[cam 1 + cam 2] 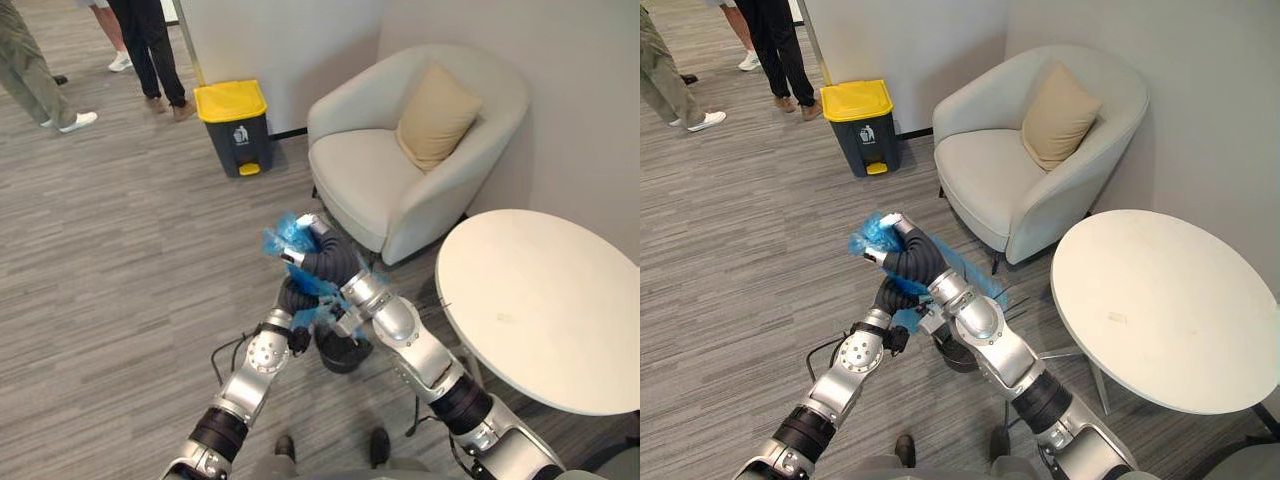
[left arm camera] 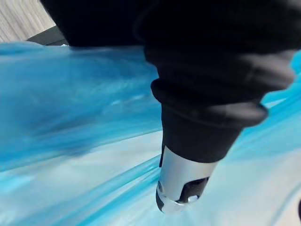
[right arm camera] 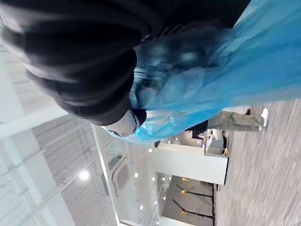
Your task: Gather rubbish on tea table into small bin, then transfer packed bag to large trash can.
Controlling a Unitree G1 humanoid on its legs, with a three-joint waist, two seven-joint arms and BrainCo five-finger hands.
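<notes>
Left eye view: bag lift-out step. Right hand (image 1: 310, 240) clenched on blue bag (image 1: 283, 237); left hand (image 1: 296, 300) grip indeterminate. Next: carry to yellow-lidded trash can (image 1: 236, 135).

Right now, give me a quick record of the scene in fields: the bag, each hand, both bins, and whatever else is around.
Blue bag: held up above the small bin, bunched at its top
Right hand: curled round the bag's bunched top
Left hand: lower, against the bag; grip unclear
Small bin: black, on the floor under the hands, beside the table
Large trash can: dark grey, yellow lid shut, by the wall
Table: round, white, on the robot's right
Armchair: pale, with a tan cushion
People: standing beyond the trash can
</notes>
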